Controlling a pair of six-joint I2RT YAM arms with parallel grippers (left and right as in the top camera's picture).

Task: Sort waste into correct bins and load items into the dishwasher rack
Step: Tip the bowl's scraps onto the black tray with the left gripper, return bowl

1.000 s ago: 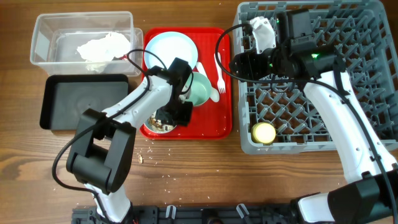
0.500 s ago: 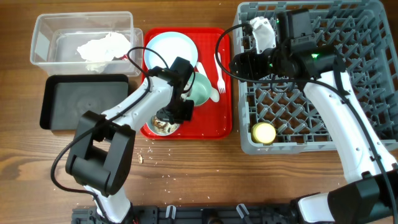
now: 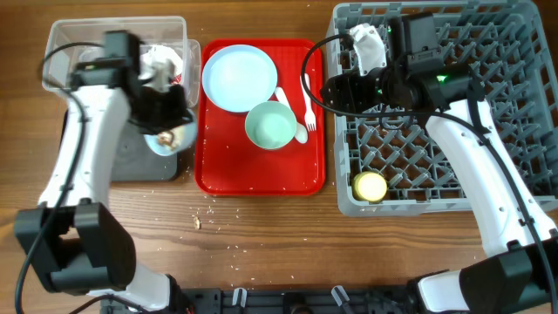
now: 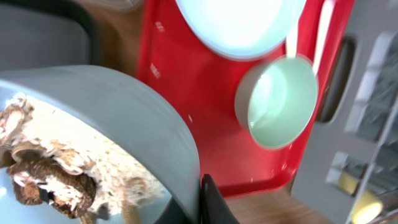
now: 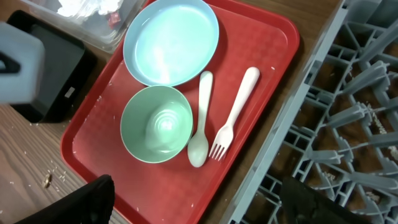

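One bowl (image 3: 169, 138) of food scraps (image 4: 59, 165) hangs over the black tray (image 3: 139, 166) at left, left gripper (image 3: 166, 115) clamped on its rim; right gripper's (image 3: 338, 87) fingers stand apart.

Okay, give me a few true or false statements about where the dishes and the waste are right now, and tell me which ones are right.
1. The yellow cup sits in the dishwasher rack. True.
2. The fork and spoon are in the rack. False: both lie on the red tray, beside the empty bowl.
3. The left jaws hold a bowl with food scraps in it. True.
4. The napkin lies on the red tray. False: it is in the clear tub.
5. The plate is stacked on the empty bowl. False: it lies flat on the red tray next to that bowl.
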